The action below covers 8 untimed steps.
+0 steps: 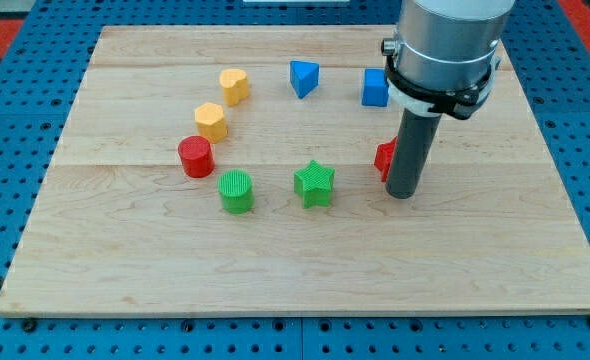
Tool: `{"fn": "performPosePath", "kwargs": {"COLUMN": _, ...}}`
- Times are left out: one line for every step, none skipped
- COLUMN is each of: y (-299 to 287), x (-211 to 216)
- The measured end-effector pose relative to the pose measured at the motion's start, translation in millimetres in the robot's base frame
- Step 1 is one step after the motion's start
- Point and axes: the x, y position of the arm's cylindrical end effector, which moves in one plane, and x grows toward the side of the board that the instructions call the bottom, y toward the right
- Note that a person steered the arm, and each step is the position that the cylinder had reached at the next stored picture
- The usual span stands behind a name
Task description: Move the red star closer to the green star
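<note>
The green star (314, 184) lies on the wooden board (305, 270) near its middle. The red star (384, 159) is to its right, mostly hidden behind my rod; only its left edge shows. My tip (402, 194) rests on the board, touching or just in front of the red star on its right side. The tip is about a block's width to the right of the green star.
A green cylinder (236, 191) sits left of the green star. A red cylinder (195, 157), a yellow hexagon (211, 121) and a yellow heart (234, 86) curve up the left. A blue triangle (303, 77) and a blue cube (375, 88) lie at the top.
</note>
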Motion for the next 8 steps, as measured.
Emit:
{"fn": "performPosePath", "kwargs": {"y": 2, "x": 33}}
{"fn": "performPosePath", "kwargs": {"y": 42, "x": 55}}
{"fn": "performPosePath", "kwargs": {"y": 81, "x": 75}}
{"fn": "performPosePath", "kwargs": {"y": 56, "x": 22}}
{"fn": "performPosePath", "kwargs": {"y": 60, "x": -16}}
{"fn": "performPosePath", "kwargs": {"y": 36, "x": -44}}
{"fn": "performPosePath", "kwargs": {"y": -21, "x": -45}}
{"fn": "performPosePath", "kwargs": {"y": -35, "x": -45}}
